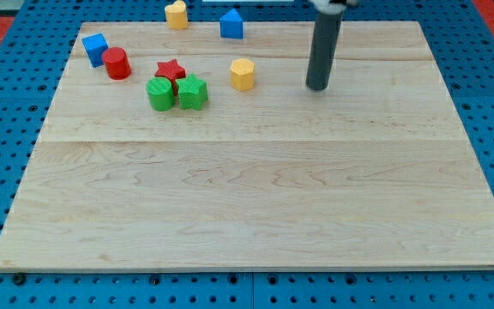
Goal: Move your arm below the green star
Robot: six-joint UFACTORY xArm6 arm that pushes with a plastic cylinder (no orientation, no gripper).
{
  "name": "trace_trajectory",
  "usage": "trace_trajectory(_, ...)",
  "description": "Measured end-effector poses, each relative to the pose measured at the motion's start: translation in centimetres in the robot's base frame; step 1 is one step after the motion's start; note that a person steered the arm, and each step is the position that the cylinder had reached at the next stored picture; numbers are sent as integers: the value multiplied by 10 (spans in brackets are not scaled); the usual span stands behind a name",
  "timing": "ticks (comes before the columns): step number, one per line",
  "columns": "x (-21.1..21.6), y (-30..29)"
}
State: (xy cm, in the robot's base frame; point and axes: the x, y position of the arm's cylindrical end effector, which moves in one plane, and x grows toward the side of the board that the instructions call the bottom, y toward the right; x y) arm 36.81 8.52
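A pale wooden board [256, 189] lies across a blue pegboard bench [7, 51], its lower two-thirds bare, with every block gathered toward the view's top. Your arm carries no claw at all, only a straight dark rod, so there is nothing to report as wide, narrow or holding; my tip [317, 87] rests on the board at upper right of centre, touching no block.

The green star [193, 92] sits in a tight cluster at upper left: a green cylinder [160, 93] pressed against its left side and a red star [171, 69] just above the pair. The yellow hexagonal block [243, 74] stands between that cluster and my tip, nearer the cluster. Further off are the red cylinder [117, 63] and blue cube [95, 48] at far left, and a yellow block [176, 14] and a blue house-shaped block [231, 23] along the top edge.

The task looks barely begun, since my tip is well apart from the star and level with it, not below it.

Watch the route. If you run straight left at this height, the rod will likely strike the yellow hexagonal block and shove it into the cluster, or hit the green star itself and move your target. Drop toward the view's bottom first, then travel left over open wood. If you come up too close under the star, you could nudge it into the red star.
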Motion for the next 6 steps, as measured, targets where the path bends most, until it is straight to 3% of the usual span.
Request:
trace_trajectory(2, 89, -142)
trace_trajectory(5, 96, -262)
trace_trajectory(6, 82, -277)
